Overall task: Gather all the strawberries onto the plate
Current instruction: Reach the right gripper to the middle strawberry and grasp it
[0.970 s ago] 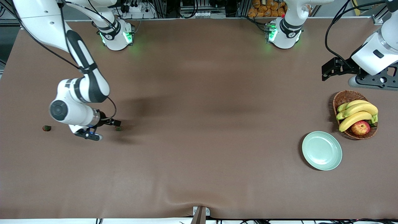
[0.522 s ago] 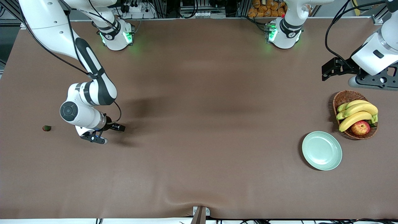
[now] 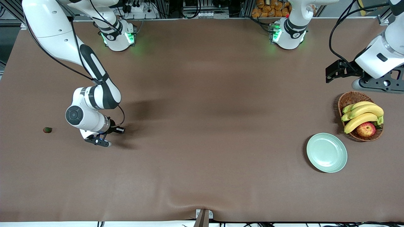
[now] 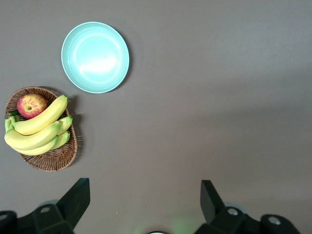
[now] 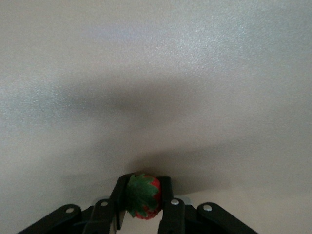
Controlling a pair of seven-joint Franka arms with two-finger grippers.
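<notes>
You are looking at a brown cloth surface point(image 3: 202, 132) that is running the whole width of the front view, with both arm bases glowing green along its top edge and cables and racks showing above that edge.

The right gripper point(image 3: 114, 130) is sitting low at the surface toward the right arm's end, its arm bending down from its base. Its fingers point(image 5: 168, 202) are clamping a strawberry point(image 5: 142, 195), green cap facing the wrist camera, as the right wrist view is showing you. In the front view that berry is hiding under the gripper.

The left gripper point(image 4: 145, 202) is waiting high over the left arm's end of the surface, above the basket's area. Its fingers are standing wide apart with nothing between them.

A second strawberry point(image 3: 47, 129) is lying by itself farther toward the right arm's end, well apart from the right gripper. You are seeing only these two berries.

The plate point(image 3: 326, 152) is sitting bare at the left arm's end, well apart from both berries. Just beside it, farther from the front camera, a wicker basket point(image 3: 348, 99) is holding bananas point(image 3: 363, 115) and an apple point(image 3: 366, 129).
</notes>
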